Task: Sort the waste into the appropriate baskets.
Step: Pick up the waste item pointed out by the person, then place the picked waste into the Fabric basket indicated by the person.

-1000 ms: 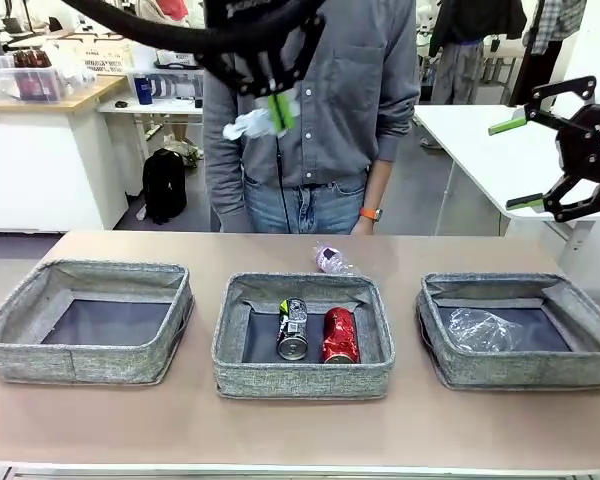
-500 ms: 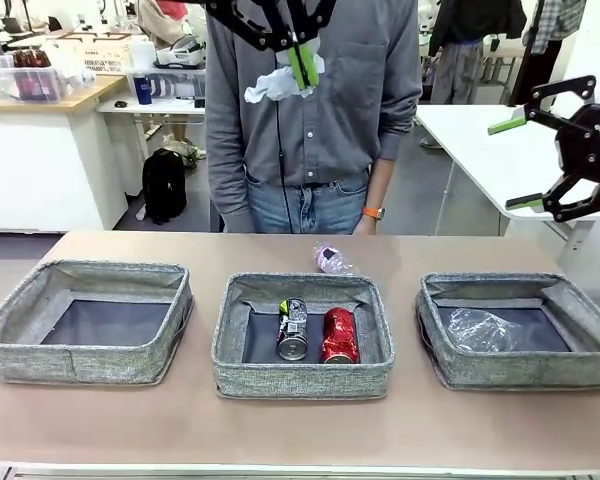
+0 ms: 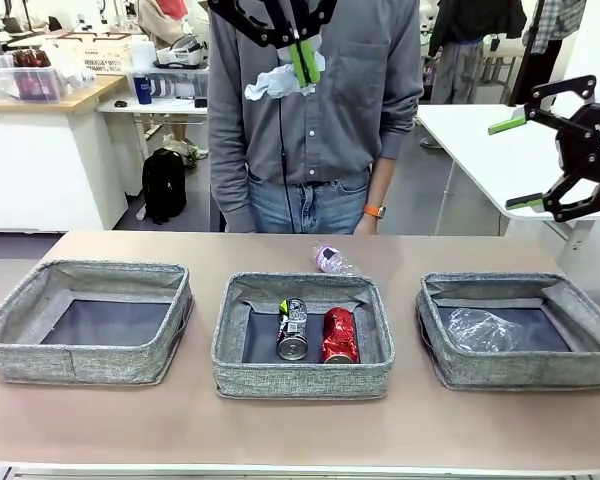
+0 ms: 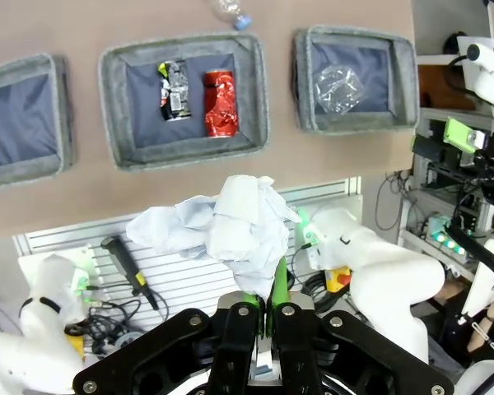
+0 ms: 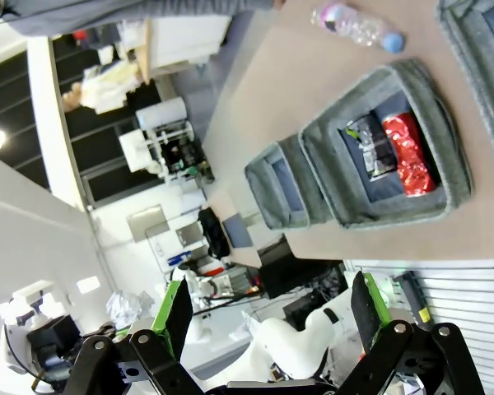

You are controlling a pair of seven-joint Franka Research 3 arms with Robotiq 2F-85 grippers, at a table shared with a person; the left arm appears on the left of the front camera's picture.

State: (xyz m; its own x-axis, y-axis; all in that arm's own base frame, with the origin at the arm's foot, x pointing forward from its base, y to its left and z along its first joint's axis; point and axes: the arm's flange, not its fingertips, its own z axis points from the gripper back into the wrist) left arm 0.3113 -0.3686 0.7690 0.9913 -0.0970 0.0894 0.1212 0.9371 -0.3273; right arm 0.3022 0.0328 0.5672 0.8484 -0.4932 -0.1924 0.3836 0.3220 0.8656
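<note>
Crumpled white paper wad [image 3: 275, 82] pinched in my left gripper [image 3: 302, 62], high above table; right gripper [image 3: 513, 163] spread empty. Next: carry to empty basket [image 3: 90, 320], eight o'clock.

High above the table's middle, your left gripper [image 3: 302, 62] hung with its green pads [image 4: 278, 284] pressed together on a crumpled white paper wad [image 3: 276, 80], fingers pointing downward, the black linkage at the top edge of the front view. Off to the right, your right gripper [image 3: 515, 162] stood raised at the table's side, its jaws spread wide and holding nothing, its fingers [image 5: 178, 313] aimed toward the picture's left.
</note>
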